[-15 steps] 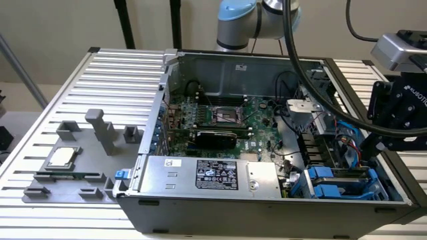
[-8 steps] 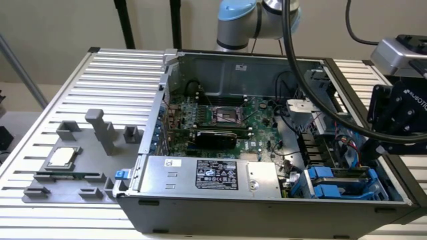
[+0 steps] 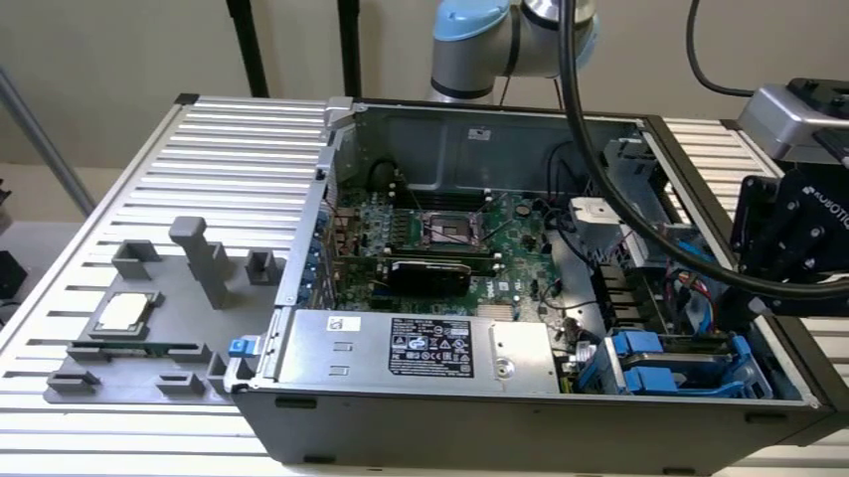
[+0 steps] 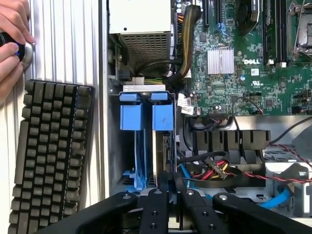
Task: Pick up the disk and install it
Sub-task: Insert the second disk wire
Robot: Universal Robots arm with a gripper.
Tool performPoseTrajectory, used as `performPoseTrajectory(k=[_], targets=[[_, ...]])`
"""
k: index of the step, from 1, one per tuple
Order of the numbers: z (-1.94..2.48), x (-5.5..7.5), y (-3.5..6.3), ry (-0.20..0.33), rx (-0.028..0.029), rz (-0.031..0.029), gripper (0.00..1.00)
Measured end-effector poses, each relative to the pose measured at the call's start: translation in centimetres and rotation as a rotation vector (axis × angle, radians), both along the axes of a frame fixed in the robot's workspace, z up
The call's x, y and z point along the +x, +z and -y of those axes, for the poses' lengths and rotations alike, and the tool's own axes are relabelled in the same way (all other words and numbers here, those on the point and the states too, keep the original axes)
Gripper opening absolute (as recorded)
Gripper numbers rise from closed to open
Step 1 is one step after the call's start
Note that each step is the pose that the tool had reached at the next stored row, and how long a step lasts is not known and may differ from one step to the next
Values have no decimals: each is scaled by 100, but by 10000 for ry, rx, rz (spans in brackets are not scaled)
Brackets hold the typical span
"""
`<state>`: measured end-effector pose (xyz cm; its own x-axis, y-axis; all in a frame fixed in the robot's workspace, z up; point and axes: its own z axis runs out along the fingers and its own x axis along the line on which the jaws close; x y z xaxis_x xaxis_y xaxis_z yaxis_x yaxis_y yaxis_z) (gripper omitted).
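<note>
Hand [image 4: 169,187] pinches disk [image 4: 162,146] edge, upright in drive bay [image 4: 146,97]

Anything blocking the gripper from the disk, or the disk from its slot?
Nothing visible. The disk stands on edge in the drive bay, beside a bare blue bracket. The gripper is in line with the disk's near edge, nothing between them. The cable bundle lies off to one side.

Slatted table [image 3: 239,149] under computer case [image 3: 531,417], keyboard [image 4: 48,161].
</note>
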<state>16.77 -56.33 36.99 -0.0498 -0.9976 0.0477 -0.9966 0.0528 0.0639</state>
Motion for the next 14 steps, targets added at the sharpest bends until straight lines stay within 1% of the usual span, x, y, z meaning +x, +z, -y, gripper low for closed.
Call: performPoseTrajectory(k=[2,3,9,10,14], targets=[[1,-3,-7,0,-6,0,0],[1,-5,-10,0,-10,0,100],[3,-20,-28,0,-21,0,100],[3,-23,-31,-1,-24,0,0],[2,-32,-38,0,-37,0,0]])
